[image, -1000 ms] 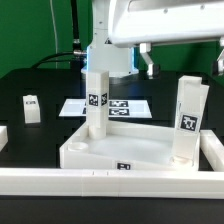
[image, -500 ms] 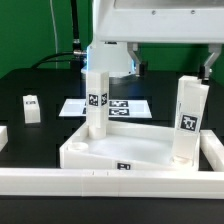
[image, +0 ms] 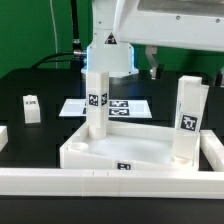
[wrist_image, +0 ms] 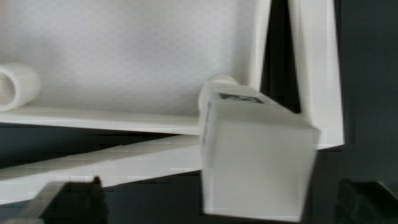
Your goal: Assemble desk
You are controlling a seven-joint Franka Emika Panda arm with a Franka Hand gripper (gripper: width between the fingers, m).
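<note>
Fingers (wrist_image: 68, 205) wide apart, empty.

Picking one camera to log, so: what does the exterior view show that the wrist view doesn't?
Exterior only: the upright white block leg at its left, a small white block on the black table, the marker board. Wrist only: the tag on a leg's top end. Both: the large white tray-like plastic tabletop with an upright leg.
</note>
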